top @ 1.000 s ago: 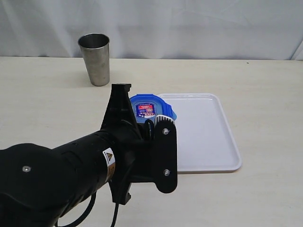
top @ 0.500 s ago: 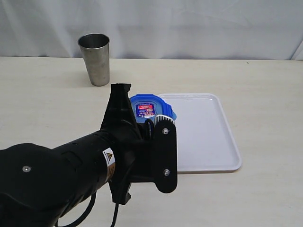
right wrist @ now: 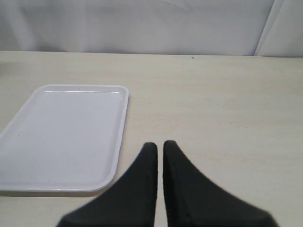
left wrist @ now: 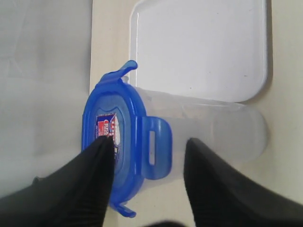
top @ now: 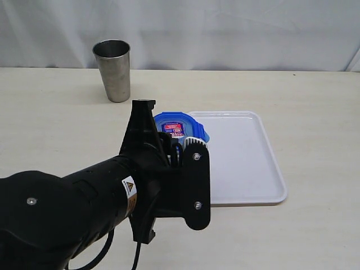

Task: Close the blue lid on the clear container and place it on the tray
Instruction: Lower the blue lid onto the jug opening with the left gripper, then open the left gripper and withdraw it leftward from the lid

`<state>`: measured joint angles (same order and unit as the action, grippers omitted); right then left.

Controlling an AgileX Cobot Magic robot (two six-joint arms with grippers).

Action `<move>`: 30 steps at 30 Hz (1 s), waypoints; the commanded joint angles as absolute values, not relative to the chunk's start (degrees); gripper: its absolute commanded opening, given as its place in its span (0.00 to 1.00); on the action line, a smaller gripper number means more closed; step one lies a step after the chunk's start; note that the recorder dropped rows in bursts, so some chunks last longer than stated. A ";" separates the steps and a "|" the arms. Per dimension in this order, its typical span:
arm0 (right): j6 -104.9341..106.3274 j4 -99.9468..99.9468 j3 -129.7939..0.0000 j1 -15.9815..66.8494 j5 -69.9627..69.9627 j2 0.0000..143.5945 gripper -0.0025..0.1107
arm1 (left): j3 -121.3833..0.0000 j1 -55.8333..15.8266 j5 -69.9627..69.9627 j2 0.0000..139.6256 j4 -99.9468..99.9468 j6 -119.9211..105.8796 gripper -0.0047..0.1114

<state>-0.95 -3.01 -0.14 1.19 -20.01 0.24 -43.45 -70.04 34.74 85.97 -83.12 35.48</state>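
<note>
Closing step: blue lid (left wrist: 124, 127) sat on clear container (left wrist: 213, 127), just beside tray (left wrist: 199, 47), some flaps splayed; left gripper (left wrist: 147, 142) spread across lid, right gripper (right wrist: 160, 149) pinched, empty. Next likely: snap flaps, then lift onto tray.

My left arm (top: 62, 214): bulky matte-black shell, silver screws (top: 197, 205), white sticker (top: 129, 187) with orange warning triangle, black cable (top: 135, 256) hanging beneath. Right gripper (right wrist: 159, 145): two smooth black fingers (right wrist: 137, 189) tapering to tips.
</note>
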 commanded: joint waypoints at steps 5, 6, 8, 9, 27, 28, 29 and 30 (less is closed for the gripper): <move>-0.72 -3.45 0.00 0.87 -19.75 0.00 0.06 | -43.33 -70.41 35.02 85.84 -80.16 36.06 0.54; -0.72 -3.45 0.00 0.87 -19.75 0.00 0.06 | -43.33 -70.41 35.02 85.84 -79.47 35.95 0.54; -0.72 -3.45 0.00 0.87 -19.75 0.00 0.06 | -43.33 -71.09 36.11 85.84 -78.31 35.95 0.54; -0.72 -3.45 0.00 0.87 -19.75 0.00 0.06 | -43.33 -71.78 36.98 85.84 -77.87 35.95 0.54; -0.72 -3.45 0.00 0.87 -19.75 0.00 0.06 | -43.33 -74.03 41.57 75.94 -77.45 42.59 0.54; -0.72 -3.45 0.00 0.87 -19.75 0.00 0.06 | -43.33 -74.03 41.57 74.58 -77.45 43.17 0.52; -0.72 -3.45 0.00 0.87 -19.75 0.00 0.06 | -43.33 -74.03 41.57 73.68 -77.54 43.66 0.50; -0.72 -3.45 0.00 0.87 -19.75 0.00 0.06 | -43.33 -74.03 41.57 72.62 -77.80 43.93 0.46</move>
<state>-0.95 -3.01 -0.14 1.19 -20.01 0.24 -43.45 -73.52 40.91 75.60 -77.12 41.54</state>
